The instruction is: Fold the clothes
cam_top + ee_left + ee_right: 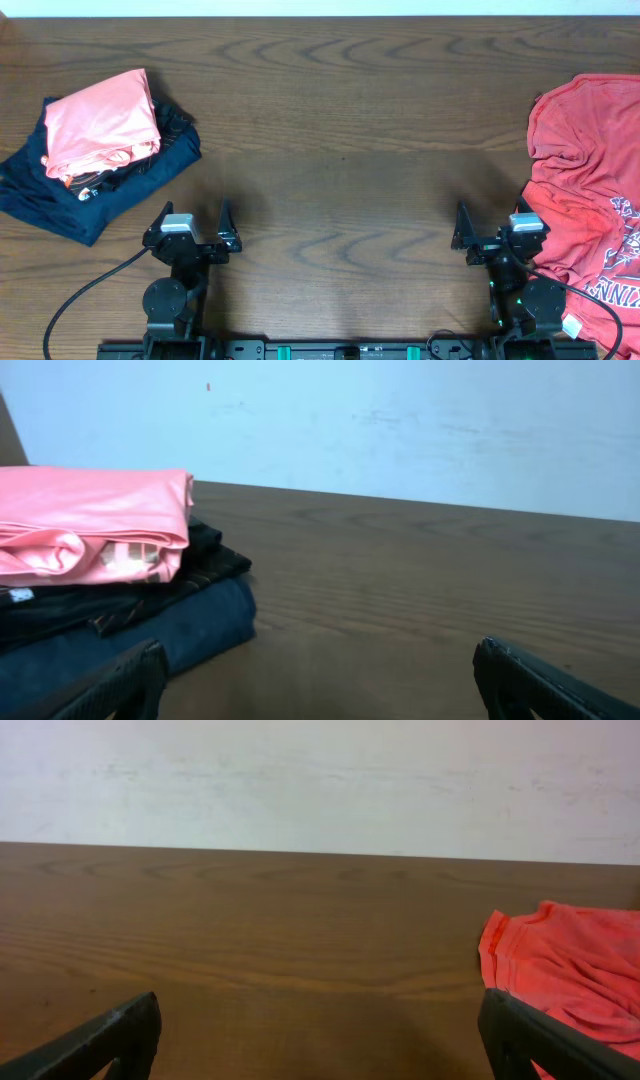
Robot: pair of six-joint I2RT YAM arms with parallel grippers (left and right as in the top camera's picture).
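Overhead: pink T-shirt (100, 125) beyond left pincer (195, 222)

pink T-shirt (100, 125) folded on navy T-shirt (95, 200) | left claw (193, 220), right claw (498, 224) open

a salmon-pink t-shirt (100, 125), navy t-shirt (60, 205) and white-printed red t-shirt (580, 180) on a brown wood-grained table (340, 130).

left tool (193, 222): jaws wide apart, empty, held above the table | right tool (500, 225): jaws wide apart, empty, held above the table
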